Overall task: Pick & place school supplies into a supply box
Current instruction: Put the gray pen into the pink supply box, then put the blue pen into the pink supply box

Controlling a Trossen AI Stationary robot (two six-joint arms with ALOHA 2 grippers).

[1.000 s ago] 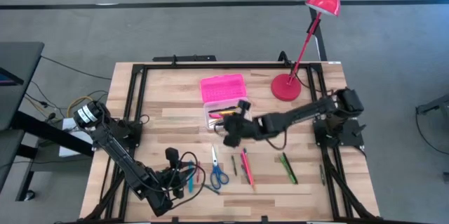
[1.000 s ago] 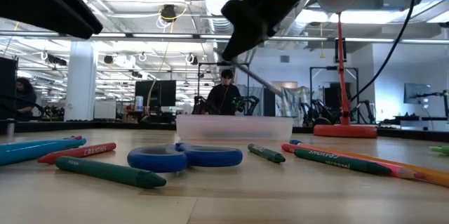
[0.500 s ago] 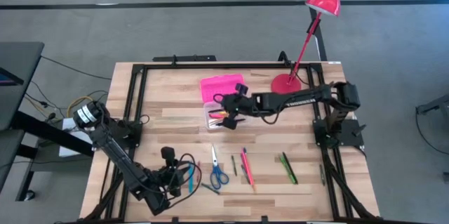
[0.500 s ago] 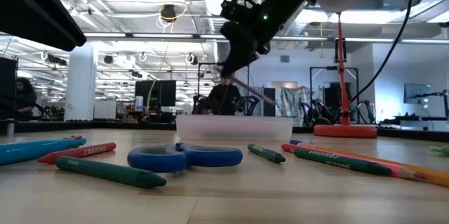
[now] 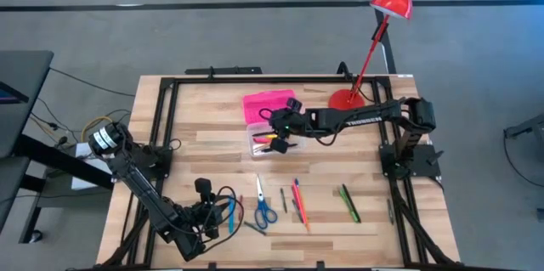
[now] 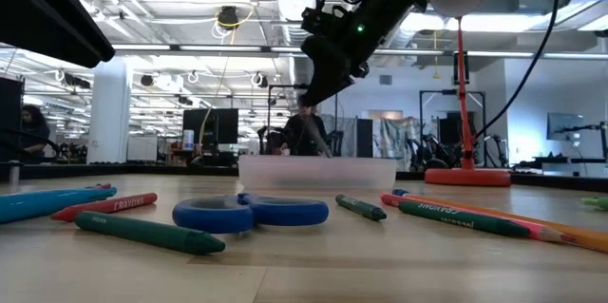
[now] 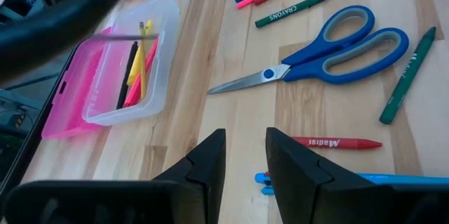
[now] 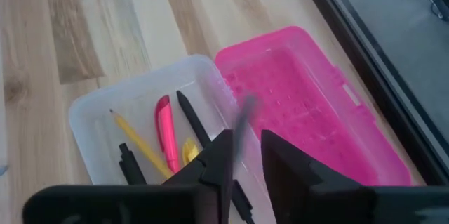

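Since the earlier frames your right gripper has travelled from the near edge of the supply box to a position over it, and it has shifted only slightly in the last half second. In the right wrist view its fingers stand a narrow gap apart with a blurred grey pencil between or just ahead of them; you cannot tell whether the fingers are gripping it or it is falling free. The same pencil shows in the left wrist view as a faint grey streak above the box. Its long axis is hard to make out.

The box sits near the middle of the desk, its pink lid hinged open and lying flat beside the clear base. Inside the base, a yellow pencil, a pink pen and a black pen lie roughly parallel, along the base's long side; their lower ends are hidden behind the gripper.

Your left gripper hovers low over the near left part of the desk, fingers a narrow gap apart and holding nothing. Ahead of it lie the blue-handled scissors, blades pointing towards the box, a red crayon and green crayons. The blue pens are partly cut off by its fingers.
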